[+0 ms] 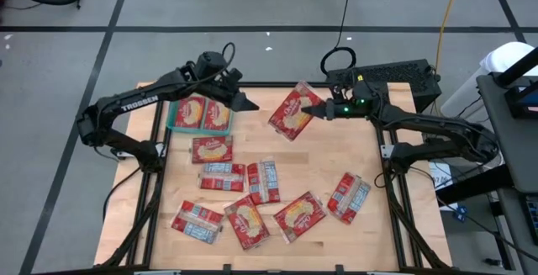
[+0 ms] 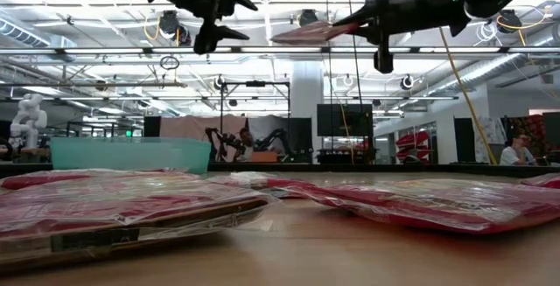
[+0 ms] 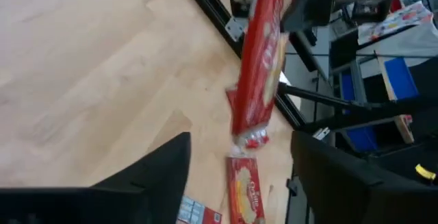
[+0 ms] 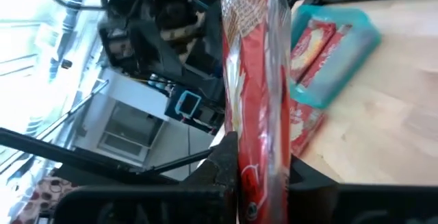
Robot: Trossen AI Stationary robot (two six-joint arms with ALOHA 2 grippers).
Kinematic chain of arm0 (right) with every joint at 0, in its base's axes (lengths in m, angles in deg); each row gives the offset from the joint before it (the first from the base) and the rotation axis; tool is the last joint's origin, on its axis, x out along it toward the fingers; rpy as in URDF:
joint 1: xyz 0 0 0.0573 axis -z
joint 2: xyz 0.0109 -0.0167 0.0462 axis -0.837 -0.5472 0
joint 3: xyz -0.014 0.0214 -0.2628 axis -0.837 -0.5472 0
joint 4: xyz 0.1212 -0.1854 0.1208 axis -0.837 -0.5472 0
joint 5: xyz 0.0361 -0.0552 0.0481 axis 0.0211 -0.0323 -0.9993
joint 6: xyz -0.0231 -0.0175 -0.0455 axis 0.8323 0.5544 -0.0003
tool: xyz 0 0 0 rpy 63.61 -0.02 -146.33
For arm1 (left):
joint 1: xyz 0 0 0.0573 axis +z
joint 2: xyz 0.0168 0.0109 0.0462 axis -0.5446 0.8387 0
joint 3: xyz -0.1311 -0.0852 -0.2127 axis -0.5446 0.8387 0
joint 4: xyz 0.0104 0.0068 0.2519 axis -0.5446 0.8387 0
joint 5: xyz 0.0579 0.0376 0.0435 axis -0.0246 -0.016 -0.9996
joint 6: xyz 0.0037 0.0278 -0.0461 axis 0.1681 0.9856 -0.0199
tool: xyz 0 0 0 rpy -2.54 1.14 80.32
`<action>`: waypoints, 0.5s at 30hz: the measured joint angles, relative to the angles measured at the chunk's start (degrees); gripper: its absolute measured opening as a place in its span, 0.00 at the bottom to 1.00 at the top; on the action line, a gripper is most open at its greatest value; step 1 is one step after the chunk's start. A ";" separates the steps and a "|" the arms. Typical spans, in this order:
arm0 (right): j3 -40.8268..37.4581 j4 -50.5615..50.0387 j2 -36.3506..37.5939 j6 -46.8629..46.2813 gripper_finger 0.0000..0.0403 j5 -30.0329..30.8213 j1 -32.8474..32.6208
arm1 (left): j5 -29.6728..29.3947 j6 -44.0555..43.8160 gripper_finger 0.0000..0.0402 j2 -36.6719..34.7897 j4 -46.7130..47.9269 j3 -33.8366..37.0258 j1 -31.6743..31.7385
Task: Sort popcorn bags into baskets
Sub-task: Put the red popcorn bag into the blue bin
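From above, the right gripper [image 1: 313, 109] has its jaws clamped on one edge of a popcorn bag [image 1: 291, 113], holding it off the table [image 1: 345, 153] near the far edge. The left gripper [image 1: 245, 101] hangs just beside the teal basket [image 1: 174, 119], jaws apart and holding nothing; two bags [image 1: 203, 114] lie side by side in the basket.

The low view adds what the overhead cannot: both grippers ride well above the table, and the held bag [image 2: 306, 31] is tilted nearly flat in the air. The right wrist view shows that bag [image 4: 253, 101] edge-on between the dark fingers [image 4: 217, 161], with the basket [image 4: 352, 56] beyond.

Seven more bags [image 1: 252, 198] lie scattered across the near half of the table, some touching. People sit in the room behind.
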 joint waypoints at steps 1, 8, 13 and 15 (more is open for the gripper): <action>0.00 0.61 -0.47 -0.14 0.04 0.20 -0.59 | 1.81 0.22 0.68 0.01 -0.17 0.00 0.48; 0.07 4.96 -3.60 -1.86 0.04 4.46 -5.89 | 7.42 2.55 0.72 0.55 -0.43 0.02 1.20; 0.93 9.68 -6.87 -5.50 0.04 4.56 -7.83 | 10.65 3.69 0.66 0.50 -0.57 0.02 0.97; 2.60 9.82 -8.40 -5.50 0.04 4.40 -8.17 | 10.83 3.72 0.64 0.53 -1.03 0.02 0.70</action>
